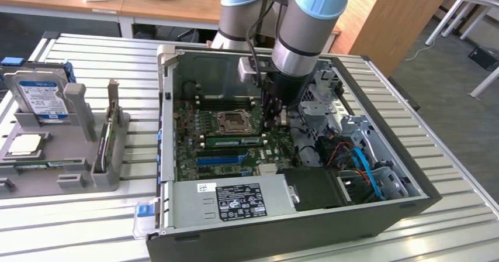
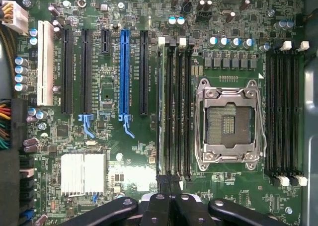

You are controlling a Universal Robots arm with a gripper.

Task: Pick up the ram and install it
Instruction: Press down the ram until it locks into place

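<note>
Your inventory of the scene, counted:

- One robot arm, reaching down into the open computer case (image 1: 366, 174) that lies on the slatted desk (image 1: 460, 227).
- One gripper (image 2: 170, 184), hanging just over the motherboard (image 2: 124, 161). Its fingers (image 2: 164, 182) are pressed together at the end of the memory slots; you cannot tell whether they touch the stick below them.
- One ram (image 2: 160, 102), standing on edge in the slot nearest the blue slot, in the bank of four slots just beside the CPU socket (image 2: 228, 122). In the exterior view you see it as a green stick (image 1: 231, 140) on the near side of the socket.
- One CPU socket, metal frame closed, contact field bare.
- Two banks of memory slots, one on each side of the socket; the second bank (image 2: 283, 112) has four slots.
- One blue slot (image 2: 124, 72) among the black expansion slots, and one white slot (image 2: 45, 62).
- One power supply (image 1: 234, 199) at the near end of the case, label up.
- One grey parts holder (image 1: 55, 157) on the exterior view's left, carrying one hard drive (image 1: 41, 98) upright.
</note>
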